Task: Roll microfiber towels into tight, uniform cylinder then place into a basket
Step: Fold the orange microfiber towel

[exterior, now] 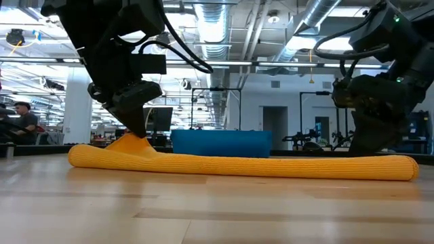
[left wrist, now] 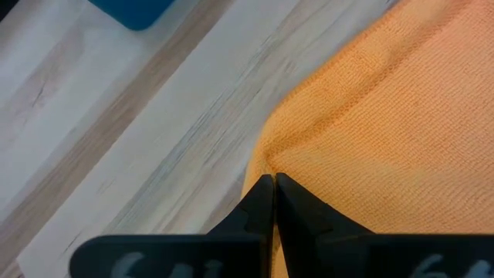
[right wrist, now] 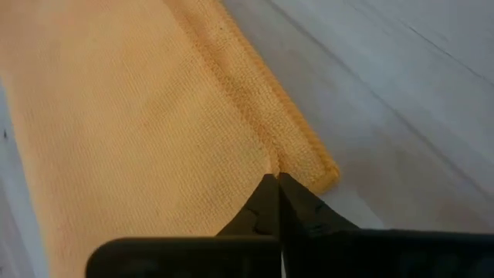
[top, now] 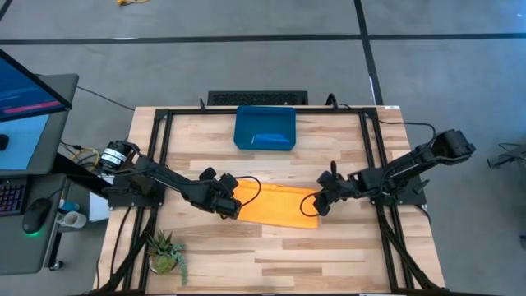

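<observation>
The desk (top: 271, 247) is a pale wooden top with a dark frame along its edges, and both arms reach in over its middle. At the middle of its far edge sits the basket (top: 265, 128), a dark blue tray. A lighter blue shape lies inside it, which may be the blue towel, but the pictures do not settle that or whether it is rolled.

The yellow-orange towel (top: 275, 205) lies at the centre of the desk, nearer the front than the basket and well apart from it. In the low view it is a long, low band with rounded ends, flattish rather than a tight cylinder; it looks folded or only loosely rolled.

The left gripper (top: 228, 201) is at the towel's left end, its jaws closed on a pinch of the cloth, which rises into a small peak under it in the low view. The right gripper (top: 319, 202) is at the towel's right end, jaws closed together at the hemmed edge near a corner; the wrist view shows the tips meeting right at the fabric, so it appears to hold that edge.

As a judgement, the task is at an early-to-middle stage for this towel: both ends are gripped, but the tight rolling and the transfer to the basket are not yet done.
</observation>
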Controlling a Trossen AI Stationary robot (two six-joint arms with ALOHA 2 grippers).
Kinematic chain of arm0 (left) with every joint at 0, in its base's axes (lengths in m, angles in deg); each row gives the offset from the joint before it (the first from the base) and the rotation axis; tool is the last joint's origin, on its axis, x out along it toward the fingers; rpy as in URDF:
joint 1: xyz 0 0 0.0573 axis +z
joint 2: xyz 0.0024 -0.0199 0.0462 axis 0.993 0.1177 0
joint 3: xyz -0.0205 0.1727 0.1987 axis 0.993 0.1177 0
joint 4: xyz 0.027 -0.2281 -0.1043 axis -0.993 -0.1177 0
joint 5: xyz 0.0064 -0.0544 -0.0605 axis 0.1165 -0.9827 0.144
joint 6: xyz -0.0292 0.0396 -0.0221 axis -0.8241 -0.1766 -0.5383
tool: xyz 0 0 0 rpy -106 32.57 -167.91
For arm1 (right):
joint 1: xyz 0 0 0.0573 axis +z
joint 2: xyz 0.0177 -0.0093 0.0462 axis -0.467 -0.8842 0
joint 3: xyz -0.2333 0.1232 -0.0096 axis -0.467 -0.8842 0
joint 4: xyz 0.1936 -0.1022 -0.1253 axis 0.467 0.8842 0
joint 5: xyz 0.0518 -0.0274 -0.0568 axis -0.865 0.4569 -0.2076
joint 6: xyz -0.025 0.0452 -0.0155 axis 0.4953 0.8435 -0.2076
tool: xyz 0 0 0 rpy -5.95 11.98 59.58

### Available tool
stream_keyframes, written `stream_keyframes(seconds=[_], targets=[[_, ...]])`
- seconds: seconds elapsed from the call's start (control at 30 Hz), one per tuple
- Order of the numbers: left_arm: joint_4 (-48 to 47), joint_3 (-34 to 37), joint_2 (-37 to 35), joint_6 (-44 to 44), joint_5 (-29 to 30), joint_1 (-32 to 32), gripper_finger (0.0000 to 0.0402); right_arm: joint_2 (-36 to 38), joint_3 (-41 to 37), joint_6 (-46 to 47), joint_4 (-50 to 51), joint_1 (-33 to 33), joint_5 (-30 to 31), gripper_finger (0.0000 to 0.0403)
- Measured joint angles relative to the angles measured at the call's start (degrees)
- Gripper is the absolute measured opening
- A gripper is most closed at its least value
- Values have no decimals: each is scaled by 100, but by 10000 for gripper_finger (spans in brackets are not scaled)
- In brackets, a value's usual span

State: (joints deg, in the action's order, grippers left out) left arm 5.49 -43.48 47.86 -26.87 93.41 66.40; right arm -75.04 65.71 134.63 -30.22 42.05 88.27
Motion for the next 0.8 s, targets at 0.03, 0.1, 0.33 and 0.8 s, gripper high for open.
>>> stream_keyframes(seconds=[0.03,0.1,0.33,0.8], targets=[[1,0,0,0,0,1,0,0,9,-36,11,-11,-2,7],[1,0,0,22,0,2,0,0,74,-45,66,4,-21,10],[5,0,-2,120,52,0,0,289,411,-155,576,260,111,4],[5,0,-2,107,299,2,0,885,465,297,1299,788,489,8]])
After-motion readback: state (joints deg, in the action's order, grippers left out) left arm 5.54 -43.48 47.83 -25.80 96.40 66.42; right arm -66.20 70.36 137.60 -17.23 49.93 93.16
